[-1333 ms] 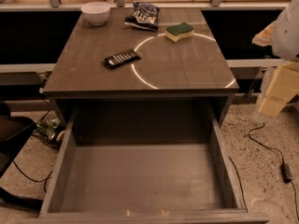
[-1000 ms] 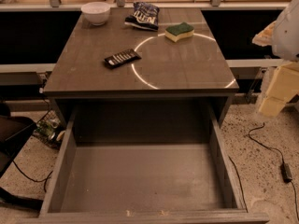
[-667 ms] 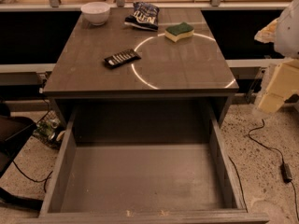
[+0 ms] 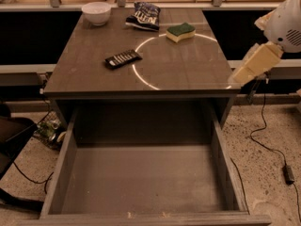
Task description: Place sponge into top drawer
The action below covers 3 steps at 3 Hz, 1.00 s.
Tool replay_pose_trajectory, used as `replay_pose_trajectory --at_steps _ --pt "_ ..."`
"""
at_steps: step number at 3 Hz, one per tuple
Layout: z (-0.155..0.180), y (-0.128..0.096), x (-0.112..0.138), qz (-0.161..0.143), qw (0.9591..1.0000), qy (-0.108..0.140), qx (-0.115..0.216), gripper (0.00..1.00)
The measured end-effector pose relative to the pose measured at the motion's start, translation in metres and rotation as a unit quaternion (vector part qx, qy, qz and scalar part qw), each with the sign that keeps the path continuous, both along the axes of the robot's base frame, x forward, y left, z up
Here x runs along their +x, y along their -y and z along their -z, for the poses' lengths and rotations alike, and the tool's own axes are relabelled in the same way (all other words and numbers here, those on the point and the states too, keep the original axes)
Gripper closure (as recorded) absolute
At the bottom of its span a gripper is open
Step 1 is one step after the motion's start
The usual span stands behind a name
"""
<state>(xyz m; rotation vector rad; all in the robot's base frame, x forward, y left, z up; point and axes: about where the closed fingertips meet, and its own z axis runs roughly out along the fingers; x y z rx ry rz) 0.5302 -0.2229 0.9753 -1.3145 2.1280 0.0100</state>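
Observation:
The sponge (image 4: 180, 31), pale yellow foam with a dark green top, lies on the far right part of the grey cabinet top (image 4: 188, 74), inside a white ring marking. The top drawer (image 4: 141, 182) is pulled fully out below the cabinet front, and nothing lies in it. My gripper (image 4: 256, 62), cream-coloured under a white arm housing, hangs at the right edge of the view, just off the cabinet's right side, nearer than the sponge and to its right. It holds nothing that I can see.
On the cabinet top there are a white bowl (image 4: 96, 12) at the far left, a blue snack bag (image 4: 143, 16) left of the sponge, and a black remote (image 4: 122, 59) near the middle. Cables (image 4: 268, 140) run over the floor on the right.
The gripper has moved left and toward the back, closer to the cabinet's right edge. The sponge, the drawer and the other objects have not moved.

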Motion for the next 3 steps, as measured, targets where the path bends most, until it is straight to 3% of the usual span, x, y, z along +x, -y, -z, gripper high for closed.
replay_pose_trajectory --at_steps 1,2,3 --pt "-0.005 -0.013 0.048 0.042 0.9955 0.053 0.066 0.00" --pt "-0.024 -0.021 0.089 0.103 0.9841 0.111 0.093 0.00" --pt "-0.045 -0.021 0.120 0.153 0.9674 0.179 0.092 0.00"
